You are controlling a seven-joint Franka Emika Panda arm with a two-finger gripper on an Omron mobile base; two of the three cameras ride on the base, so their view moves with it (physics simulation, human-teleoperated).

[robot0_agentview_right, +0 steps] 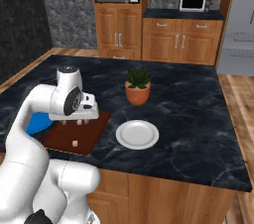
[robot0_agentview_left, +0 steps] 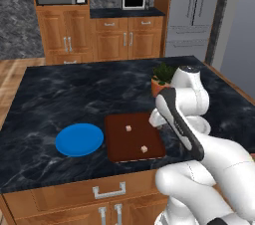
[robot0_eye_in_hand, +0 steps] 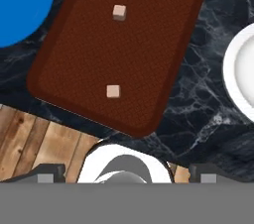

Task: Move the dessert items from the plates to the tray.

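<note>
Two dessert items lie on the dark reddish-brown tray (robot0_eye_in_hand: 149, 69): one tan cube (robot0_eye_in_hand: 119, 12) toward the far end, the other cube (robot0_eye_in_hand: 113, 91) near the counter's front edge. The base views show the same cubes (robot0_agentview_left: 128, 128) (robot0_agentview_left: 144, 149) on the tray (robot0_agentview_left: 119, 142). The blue plate (robot0_agentview_left: 79, 139) lies bare to the tray's left. The white plate (robot0_agentview_right: 137, 134) lies bare to its right. My gripper (robot0_agentview_right: 73, 122) hangs open above the tray's right part, holding nothing. Its fingertips (robot0_eye_in_hand: 47, 176) rise at the bottom of the hand view.
A plant in a terracotta pot (robot0_agentview_right: 138, 89) stands on the dark marble island behind the white plate. The counter's front edge (robot0_agentview_left: 74, 181) runs just before the tray, with wooden floor beyond it. Cabinets and a microwave line the far wall.
</note>
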